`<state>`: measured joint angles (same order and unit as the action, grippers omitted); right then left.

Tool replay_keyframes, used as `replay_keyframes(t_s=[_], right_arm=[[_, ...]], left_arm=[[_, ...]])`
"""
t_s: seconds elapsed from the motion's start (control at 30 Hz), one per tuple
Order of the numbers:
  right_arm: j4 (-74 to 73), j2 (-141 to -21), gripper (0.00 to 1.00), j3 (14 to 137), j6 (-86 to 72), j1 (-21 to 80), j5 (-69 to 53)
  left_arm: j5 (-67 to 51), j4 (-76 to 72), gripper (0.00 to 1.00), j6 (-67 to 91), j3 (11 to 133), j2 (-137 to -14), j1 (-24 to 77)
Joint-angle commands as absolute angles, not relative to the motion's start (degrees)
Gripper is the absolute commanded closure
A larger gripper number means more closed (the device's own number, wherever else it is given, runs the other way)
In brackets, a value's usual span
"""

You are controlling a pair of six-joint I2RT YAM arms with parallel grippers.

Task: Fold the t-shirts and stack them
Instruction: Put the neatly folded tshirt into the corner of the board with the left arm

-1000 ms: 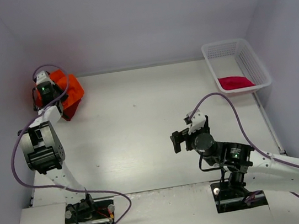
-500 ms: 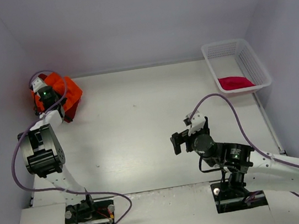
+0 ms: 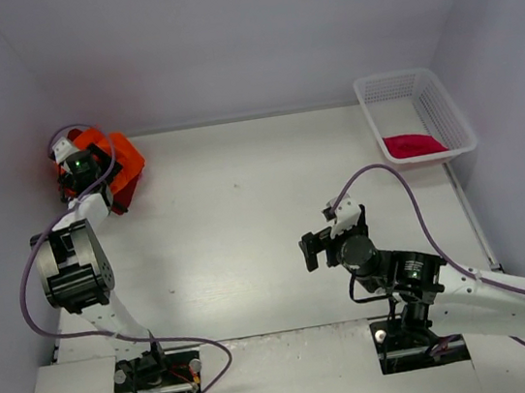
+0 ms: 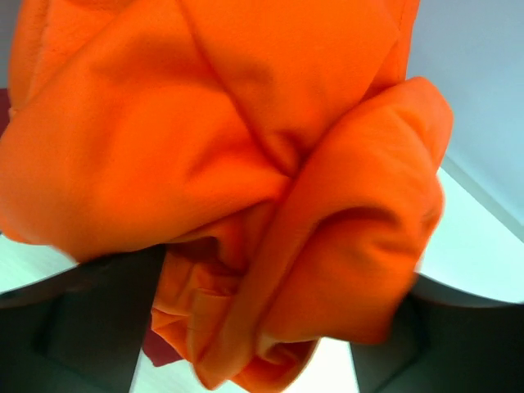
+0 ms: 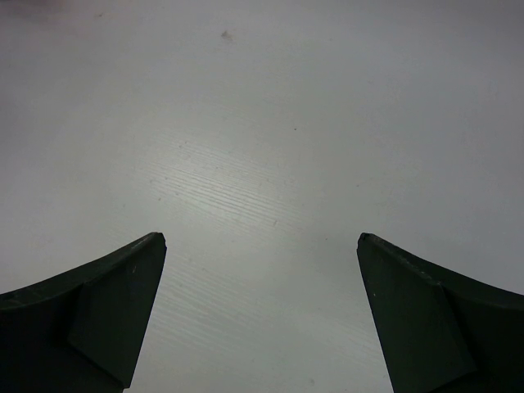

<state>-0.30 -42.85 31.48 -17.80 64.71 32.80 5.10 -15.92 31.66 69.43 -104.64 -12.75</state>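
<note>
White desk (image 3: 246, 218) boards meet the walls at the frame's upper left, and there the orange t-shirt (image 3: 120, 160) lies bunched on a dark red t-shirt (image 3: 119, 204), hard by the left wall, with free room only toward the centre. Left pincer (image 4: 282, 278) is right on it, jaws spread wide around the orange bulge, with no firm pinch that I can see. Right pincer (image 3: 311, 248), agape and empty, hovers well apart at lower centre, nearer the crimson-pink t-shirt (image 3: 414, 144) in the white basket (image 3: 394, 88) at upper right.
</note>
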Motion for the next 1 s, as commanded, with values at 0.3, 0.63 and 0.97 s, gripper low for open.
replay_keyframes(t_s=[0.3,0.63,0.97], right_arm=[[2.02,-42.89,0.0,33.93,-17.75,65.57,34.8],[2.11,-42.19,0.0,33.93,-17.58,66.01,34.89],[1.58,-40.87,0.0,33.4,-17.49,66.09,35.24]], left_arm=[[6.68,-15.3,0.17,33.31,69.0,-95.46,-11.69],[14.5,-6.42,0.17,32.25,72.16,-91.14,-6.42],[17.66,-5.01,0.17,33.4,70.58,-91.41,-5.36]])
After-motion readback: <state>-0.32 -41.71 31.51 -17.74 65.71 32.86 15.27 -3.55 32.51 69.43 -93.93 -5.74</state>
